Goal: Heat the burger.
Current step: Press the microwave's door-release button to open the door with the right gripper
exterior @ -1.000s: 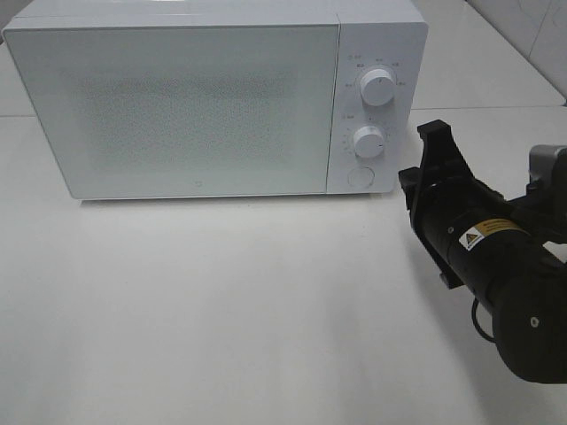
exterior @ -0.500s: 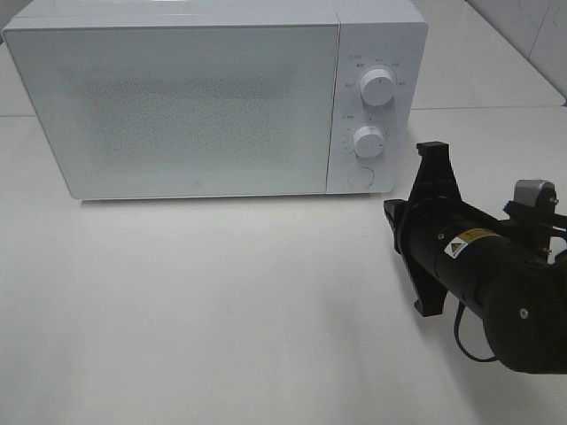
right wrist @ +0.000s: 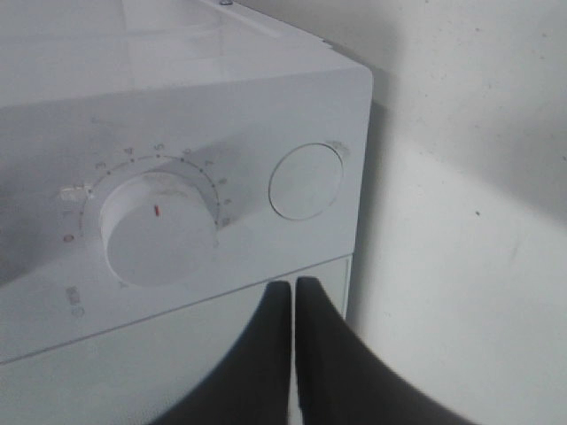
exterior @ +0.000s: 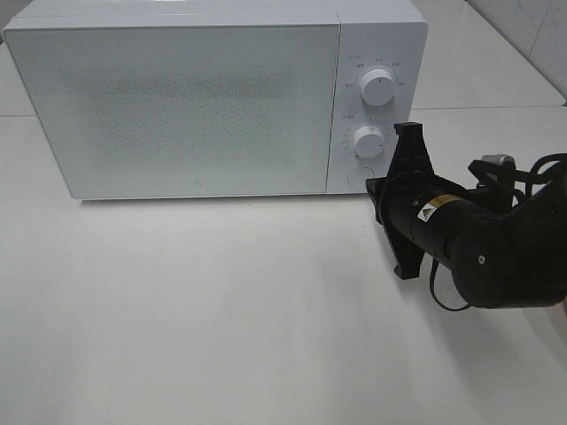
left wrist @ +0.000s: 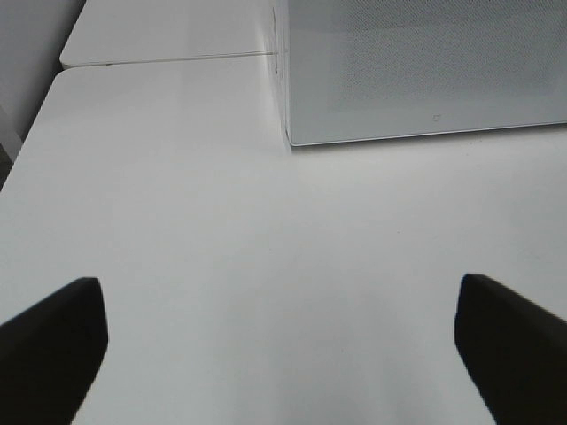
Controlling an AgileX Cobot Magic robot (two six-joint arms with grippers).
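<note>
Close to the round button (right wrist: pixel 306 181) of the microwave (exterior: pixel 186 106), your right pincer (right wrist: pixel 294 292) pointed with jaws together; your left pincer (left wrist: pixel 279 297) gaped wide.

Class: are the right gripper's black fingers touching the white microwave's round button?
Apart: right wrist view shows bare panel between the black fingers and round white button.

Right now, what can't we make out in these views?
- Burger: in no view; the closed microwave door's speckled pane hides the inside.
- Dial markings: too small in high view, blurred in right wrist view.
- Left gripper: outside high view; wrist view edge cuts off all but fingertips.
- Right gripper: contact with the microwave unclear; arm blocks the tips in high view.
</note>
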